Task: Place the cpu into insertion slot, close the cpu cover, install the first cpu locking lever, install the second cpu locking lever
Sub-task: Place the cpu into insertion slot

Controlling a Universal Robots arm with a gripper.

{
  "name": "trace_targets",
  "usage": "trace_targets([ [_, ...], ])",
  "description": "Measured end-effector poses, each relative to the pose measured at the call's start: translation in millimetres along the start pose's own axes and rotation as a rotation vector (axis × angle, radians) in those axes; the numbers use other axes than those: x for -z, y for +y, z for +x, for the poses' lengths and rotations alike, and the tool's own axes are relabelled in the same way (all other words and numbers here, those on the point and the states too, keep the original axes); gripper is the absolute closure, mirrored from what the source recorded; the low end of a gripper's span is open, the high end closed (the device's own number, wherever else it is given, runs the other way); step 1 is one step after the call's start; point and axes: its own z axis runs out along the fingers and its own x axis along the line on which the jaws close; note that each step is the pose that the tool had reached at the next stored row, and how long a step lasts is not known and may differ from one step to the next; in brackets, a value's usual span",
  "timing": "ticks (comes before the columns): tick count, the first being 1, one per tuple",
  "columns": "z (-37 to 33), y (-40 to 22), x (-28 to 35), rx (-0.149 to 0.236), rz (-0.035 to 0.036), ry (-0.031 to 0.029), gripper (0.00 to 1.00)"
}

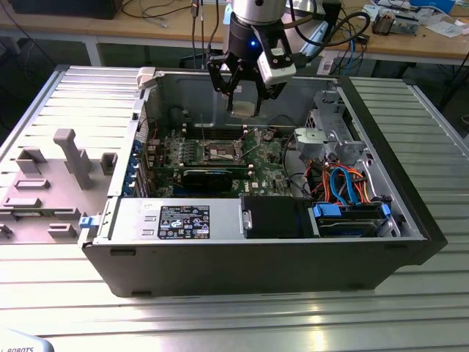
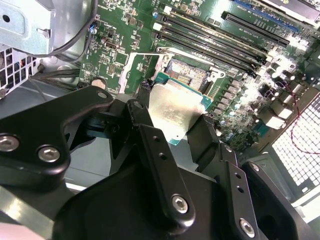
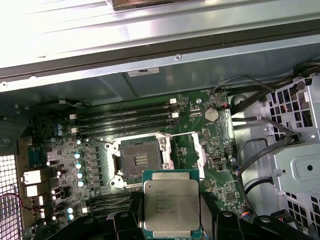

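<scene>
While the gripper (image 1: 244,101) hangs inside the open computer case (image 1: 220,257), it pinches the cpu (image 1: 244,109) between its two black fingers (image 2: 150,145). The fingers are closed partway, just to the chip's width, and press on two opposite edges. In both wrist views the cpu (image 2: 175,112) (image 3: 171,207) sits flat in that grip with its silvery-grey metal top showing. It is in the air, clear of the green circuit board (image 1: 267,158) below it. The insertion slot (image 3: 141,161) lies uncovered on the board, its dark centre bare, just beside the long black memory slots (image 3: 125,120). In the first wrist view the cpu cover (image 3: 196,152) appears swung open at the slot's side. The chip hovers near the slot, not quite over it.
</scene>
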Motion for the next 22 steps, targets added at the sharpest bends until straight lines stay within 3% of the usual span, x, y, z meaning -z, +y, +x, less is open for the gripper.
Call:
trace_targets([
  [22,0.0,0.0,-0.1,-0.014,-0.0003,-0.0010,0.46],
])
